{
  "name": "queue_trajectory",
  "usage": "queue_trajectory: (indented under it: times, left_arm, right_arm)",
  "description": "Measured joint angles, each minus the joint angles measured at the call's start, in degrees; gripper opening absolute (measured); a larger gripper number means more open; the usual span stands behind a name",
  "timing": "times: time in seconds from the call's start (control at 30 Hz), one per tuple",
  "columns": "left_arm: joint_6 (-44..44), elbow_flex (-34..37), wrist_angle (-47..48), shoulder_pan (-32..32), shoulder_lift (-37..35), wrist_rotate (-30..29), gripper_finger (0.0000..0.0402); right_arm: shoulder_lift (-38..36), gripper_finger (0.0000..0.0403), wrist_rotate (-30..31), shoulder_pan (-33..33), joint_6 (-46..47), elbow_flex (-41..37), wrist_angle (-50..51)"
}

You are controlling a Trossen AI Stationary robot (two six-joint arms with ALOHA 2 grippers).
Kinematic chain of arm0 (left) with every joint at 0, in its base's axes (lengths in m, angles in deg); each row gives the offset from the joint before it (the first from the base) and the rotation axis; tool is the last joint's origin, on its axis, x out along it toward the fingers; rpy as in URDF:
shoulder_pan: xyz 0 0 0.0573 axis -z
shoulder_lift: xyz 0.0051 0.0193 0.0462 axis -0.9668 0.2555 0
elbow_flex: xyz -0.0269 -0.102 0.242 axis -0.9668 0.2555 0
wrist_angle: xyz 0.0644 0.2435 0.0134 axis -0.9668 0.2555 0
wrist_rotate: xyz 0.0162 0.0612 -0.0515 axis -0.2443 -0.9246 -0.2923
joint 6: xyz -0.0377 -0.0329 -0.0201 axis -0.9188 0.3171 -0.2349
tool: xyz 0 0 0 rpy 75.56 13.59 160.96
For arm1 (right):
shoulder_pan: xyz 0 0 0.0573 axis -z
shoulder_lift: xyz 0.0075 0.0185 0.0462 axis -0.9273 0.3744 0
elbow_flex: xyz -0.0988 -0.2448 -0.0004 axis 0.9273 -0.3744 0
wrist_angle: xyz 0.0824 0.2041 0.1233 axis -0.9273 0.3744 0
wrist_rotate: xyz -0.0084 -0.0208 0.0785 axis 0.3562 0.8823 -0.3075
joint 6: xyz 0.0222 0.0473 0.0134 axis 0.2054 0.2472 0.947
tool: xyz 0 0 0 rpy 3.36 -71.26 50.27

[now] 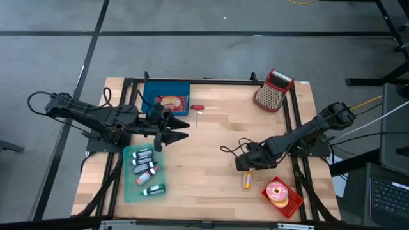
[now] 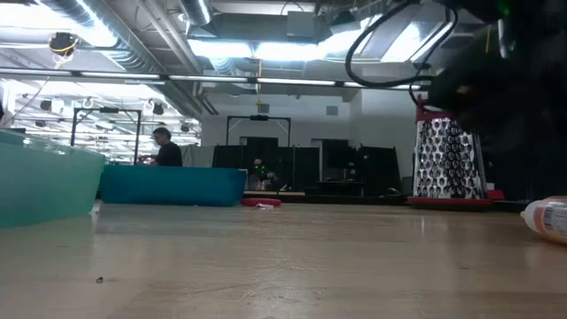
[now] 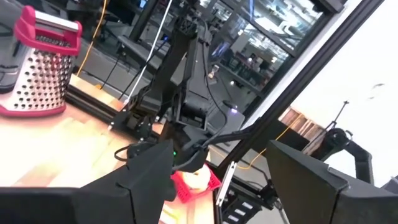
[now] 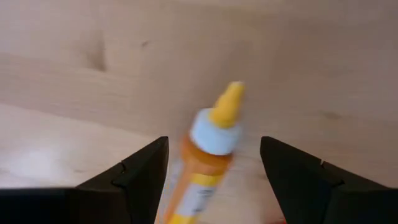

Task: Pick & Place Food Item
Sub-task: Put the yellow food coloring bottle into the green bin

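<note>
A small orange bottle [image 4: 208, 149] with a white collar and yellow tip lies on its side on the wooden table [image 1: 211, 140]; the high view shows this bottle [image 1: 245, 181] near the front right. My right gripper [image 4: 213, 142] hangs open over it, pointing down, one finger on either side of the bottle, touching nothing. In the high view my right gripper [image 1: 246, 165] sits just beyond the bottle. My left gripper [image 1: 174, 131] stands open and level above the table's left half, holding nothing.
A pink donut on a red plate [image 1: 281, 195] sits right of the bottle. A green tray [image 1: 130, 191] of several small bottles lies front left, a blue bin [image 1: 167, 97] far left, a red-topped grater [image 1: 273, 89] far right. A person [image 2: 165, 149] stands beyond the table.
</note>
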Motion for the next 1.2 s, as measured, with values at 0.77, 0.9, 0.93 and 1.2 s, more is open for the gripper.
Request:
queue_trajectory:
  times: [0.77, 0.9, 0.93, 1.2]
  left_arm:
    - [-2.22, 0.02, 3.43, 0.0, 0.0, -5.42, 0.0253]
    - [-2.22, 0.02, 3.43, 0.0, 0.0, -6.57, 0.0253]
    - [-2.22, 0.02, 3.43, 0.0, 0.0, -6.76, 0.0253]
    - [-2.16, 0.02, 3.43, 0.0, 0.0, -6.82, 0.0253]
  right_arm:
    - [0.0, 0.0075, 2.58, 0.16, 2.02, -8.27, -13.31]
    - [0.0, 0.0039, 4.25, 0.99, 0.71, -8.32, -15.29]
    - [0.0, 0.0039, 4.51, 1.41, 0.51, -8.32, -15.59]
    - [0.0, 0.0044, 4.6, 5.01, -3.63, -8.32, -16.79]
